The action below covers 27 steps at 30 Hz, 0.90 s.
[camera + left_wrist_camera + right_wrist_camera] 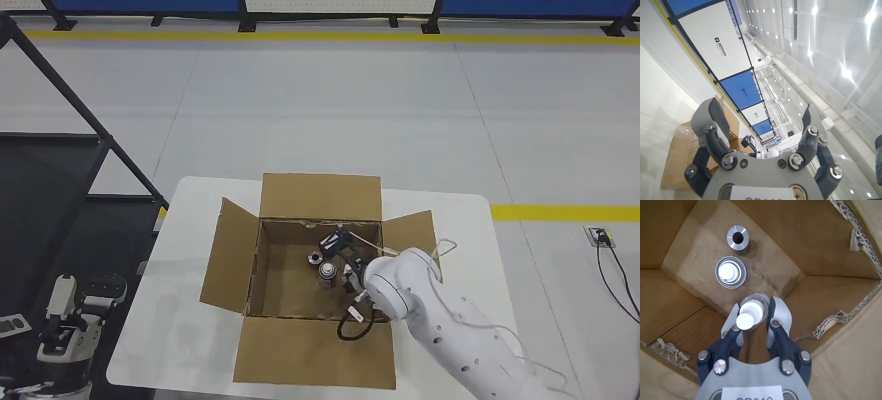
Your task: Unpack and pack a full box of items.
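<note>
Inside the open cardboard box (320, 195), the right end effector (754, 305) clamps a clear, white-capped bottle (750, 311) beside a spray can (730, 274) and metal cylinder (738, 237); the left end effector (762, 106) gapes apart.

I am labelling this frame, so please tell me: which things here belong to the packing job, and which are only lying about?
Job: cardboard box, clear bottle held in the right gripper, spray can, metal cylinder.

Lying about: black frame, floor cable, yellow floor line, open left gripper holding nothing.
</note>
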Available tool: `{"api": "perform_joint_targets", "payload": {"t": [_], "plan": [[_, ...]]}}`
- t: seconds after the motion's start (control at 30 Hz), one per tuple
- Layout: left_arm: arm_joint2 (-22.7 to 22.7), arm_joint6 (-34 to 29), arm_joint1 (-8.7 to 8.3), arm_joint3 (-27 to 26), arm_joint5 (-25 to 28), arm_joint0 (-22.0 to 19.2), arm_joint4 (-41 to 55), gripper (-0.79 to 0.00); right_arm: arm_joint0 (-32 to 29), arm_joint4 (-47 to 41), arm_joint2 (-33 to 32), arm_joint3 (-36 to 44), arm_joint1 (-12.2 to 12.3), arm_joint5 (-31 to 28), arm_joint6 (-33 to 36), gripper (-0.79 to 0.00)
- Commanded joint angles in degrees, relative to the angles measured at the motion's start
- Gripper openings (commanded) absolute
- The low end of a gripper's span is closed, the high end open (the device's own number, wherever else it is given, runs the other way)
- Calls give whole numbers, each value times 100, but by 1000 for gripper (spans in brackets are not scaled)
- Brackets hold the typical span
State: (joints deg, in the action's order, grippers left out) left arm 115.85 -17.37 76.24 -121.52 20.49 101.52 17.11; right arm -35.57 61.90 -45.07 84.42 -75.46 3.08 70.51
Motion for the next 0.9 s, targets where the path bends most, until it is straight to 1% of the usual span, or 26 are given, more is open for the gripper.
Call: {"api": "perform_joint_targets", "payload": {"t": [0.0, 0.13, 0.33, 0.53, 0.63, 0.7, 0.73, 0.87], "plan": [[0, 0, 0, 0, 0, 0, 0, 0, 16, -27, -4, -97, -17, -22, -18, -529], [0, 0, 0, 0, 0, 0, 0, 0, 34, -84, -31, -224, -46, -86, -51, -465], [0, 0, 0, 0, 0, 0, 0, 0, -59, -106, -165, -142, -36, -208, -20, -413], [0, 0, 0, 0, 0, 0, 0, 0, -251, -2, -368, 160, 15, -271, -39, -394], [0, 0, 0, 0, 0, 0, 0, 0, -431, 23, -593, 479, 70, -281, -94, -317], [0, 0, 0, 0, 0, 0, 0, 0, -607, 1, -817, 811, 125, -336, -115, -222], [0, 0, 0, 0, 0, 0, 0, 0, -719, 24, -936, 992, 158, -356, -117, -191], [0, 0, 0, 0, 0, 0, 0, 0, -1117, 84, -1328, 1549, 270, -535, -52, -123]]}}
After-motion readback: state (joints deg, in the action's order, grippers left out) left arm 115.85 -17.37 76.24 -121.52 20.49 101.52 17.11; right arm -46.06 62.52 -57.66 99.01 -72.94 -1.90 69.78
